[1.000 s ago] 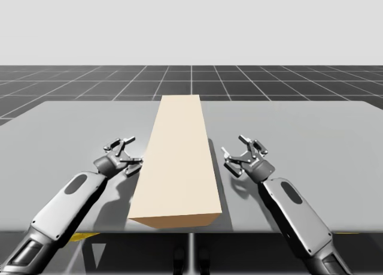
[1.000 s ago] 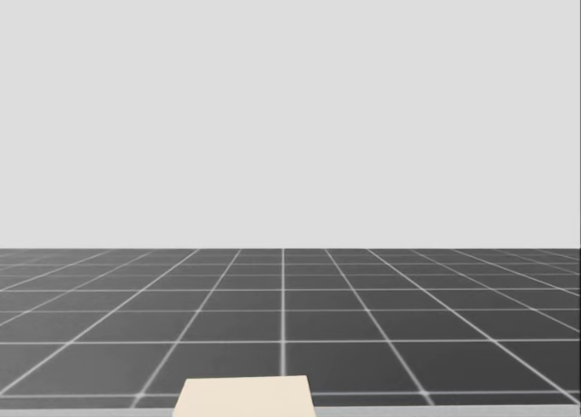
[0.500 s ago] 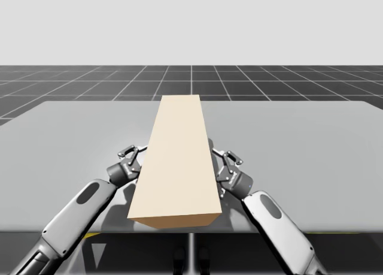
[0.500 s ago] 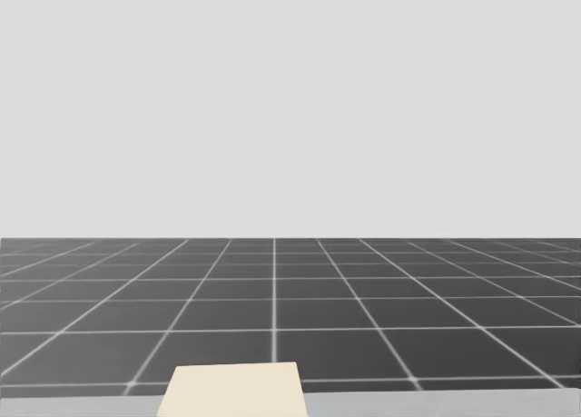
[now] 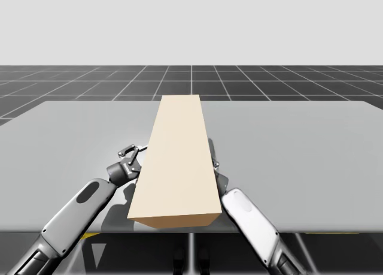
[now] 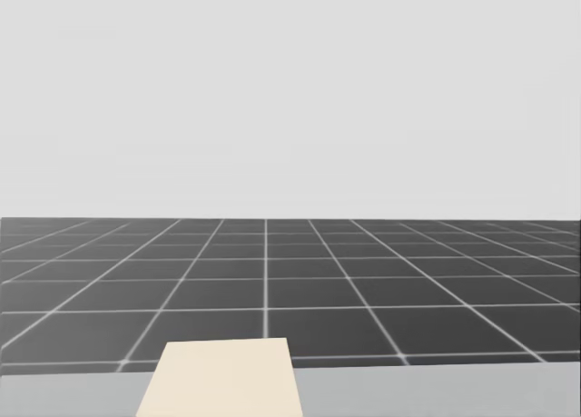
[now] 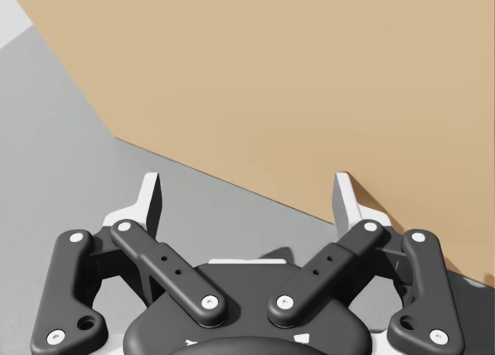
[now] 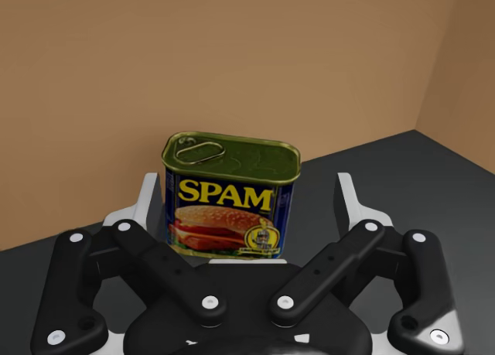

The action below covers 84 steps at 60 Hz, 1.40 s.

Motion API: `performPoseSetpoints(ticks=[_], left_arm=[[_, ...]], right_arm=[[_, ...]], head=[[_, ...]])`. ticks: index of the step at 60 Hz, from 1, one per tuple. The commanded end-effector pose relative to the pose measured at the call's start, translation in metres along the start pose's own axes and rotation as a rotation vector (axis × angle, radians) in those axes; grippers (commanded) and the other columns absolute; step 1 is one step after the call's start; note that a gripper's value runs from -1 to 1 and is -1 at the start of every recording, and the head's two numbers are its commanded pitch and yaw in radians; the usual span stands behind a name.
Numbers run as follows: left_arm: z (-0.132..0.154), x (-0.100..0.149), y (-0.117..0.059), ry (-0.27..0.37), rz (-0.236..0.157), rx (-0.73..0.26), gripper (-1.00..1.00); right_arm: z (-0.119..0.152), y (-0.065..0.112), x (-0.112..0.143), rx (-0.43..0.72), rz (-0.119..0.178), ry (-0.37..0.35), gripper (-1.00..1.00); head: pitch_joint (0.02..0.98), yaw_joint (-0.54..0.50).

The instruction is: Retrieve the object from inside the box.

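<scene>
Inside the long tan box (image 8: 232, 61), a blue rectangular can (image 8: 230, 196) stands upright on the dark floor, close to the inner wall behind it. Its greenish pull-tab lid faces up and its broad printed face is turned toward the right wrist camera. Its long axis appears to run crosswise, from one finger of the right gripper (image 8: 248, 191) toward the other, though the angle makes this hard to judge.

That gripper is spread wide, the can between its fingers or just ahead of them. One finger is right beside a can edge; the other stands clearly apart, so nothing is gripped.

From the high view, the box (image 5: 178, 161) fills the centre of the frame, lying lengthwise on the grey table (image 5: 299, 143). The right arm (image 5: 251, 224) rises from the lower right and disappears at the box's side. Left of centre, the left gripper (image 5: 130, 157) sits against the box's outer wall, fingers spread and holding nothing.

Judged from this, the reach into the box is done. Closing on the can and drawing it out remain.
</scene>
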Motion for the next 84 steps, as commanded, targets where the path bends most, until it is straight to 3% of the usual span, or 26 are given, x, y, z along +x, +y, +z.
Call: performPoseSetpoints(ticks=[1, 3, 10, 16, 26, 32, 33, 35, 36, 38, 48, 52, 59, 65, 71, 81, 84], left_arm=[[-0.002, -0.003, -0.007, 0.003, 0.005, -0.016, -1.00], [-0.002, -0.003, -0.007, 0.002, 0.005, -0.016, -1.00], [-0.002, -0.002, -0.007, 0.002, -0.005, -0.016, -1.00], [-0.001, -0.002, -0.008, 0.004, -0.012, -0.020, -1.00], [-0.001, -0.002, -0.007, 0.003, -0.018, -0.018, -1.00], [0.000, -0.002, -0.007, 0.001, -0.022, -0.017, -1.00], [0.000, -0.002, -0.007, 0.001, -0.024, -0.017, -1.00], [0.000, -0.002, -0.007, 0.001, -0.023, -0.017, -1.00], [0.000, -0.002, -0.007, 0.000, -0.024, -0.017, -1.00], [0.000, -0.002, -0.007, 0.001, -0.026, -0.017, -1.00], [0.001, -0.002, -0.007, -0.003, -0.028, -0.015, -1.00], [0.001, -0.002, -0.007, -0.003, -0.029, -0.012, -1.00], [0.002, -0.002, -0.005, -0.004, -0.028, -0.004, -1.00], [0.002, -0.001, -0.004, -0.006, -0.025, 0.001, -1.00], [0.002, -0.002, -0.004, -0.005, -0.023, 0.003, -1.00], [0.003, -0.001, -0.003, -0.007, -0.022, 0.005, -1.00], [0.003, -0.001, -0.003, -0.007, -0.023, 0.005, -1.00]], right_arm=[[-0.026, 0.007, -0.009, 0.040, -0.024, 0.026, -1.00], [-0.028, 0.008, -0.011, 0.038, -0.024, 0.032, -1.00], [-0.041, 0.006, -0.020, 0.048, -0.072, 0.064, -1.00], [-0.049, 0.003, -0.028, 0.051, -0.088, 0.096, -1.00], [-0.060, -0.005, -0.033, 0.034, -0.091, 0.136, -1.00], [-0.069, -0.008, -0.034, 0.039, -0.076, 0.164, -1.00], [-0.071, -0.009, -0.035, 0.018, -0.070, 0.180, -0.92], [-0.072, -0.009, -0.035, 0.011, -0.069, 0.179, -0.51], [-0.073, -0.010, -0.036, 0.014, -0.082, 0.167, 0.71], [-0.073, -0.010, -0.037, 0.009, -0.087, 0.173, 1.00], [-0.063, -0.011, -0.033, -0.010, -0.096, 0.175, 1.00], [-0.054, -0.015, -0.025, -0.019, -0.085, 0.157, 1.00], [-0.024, -0.021, -0.008, -0.064, -0.031, 0.125, 1.00], [0.007, -0.027, 0.009, -0.105, -0.009, 0.090, 1.00], [0.041, -0.036, 0.023, -0.166, 0.040, 0.061, 1.00], [0.091, -0.054, 0.037, -0.265, 0.078, 0.025, 1.00], [0.104, -0.058, 0.038, -0.289, 0.075, 0.021, 1.00]], head=[[0.107, -0.06], [0.109, -0.06], [0.122, -0.06], [0.132, -0.06], [0.143, -0.06], [0.141, -0.06], [0.140, -0.06], [0.141, -0.06], [0.141, -0.06], [0.141, -0.06], [0.137, -0.06], [0.132, -0.06], [0.126, -0.07], [0.120, -0.07], [0.113, -0.07], [0.104, -0.08], [0.102, -0.08]])
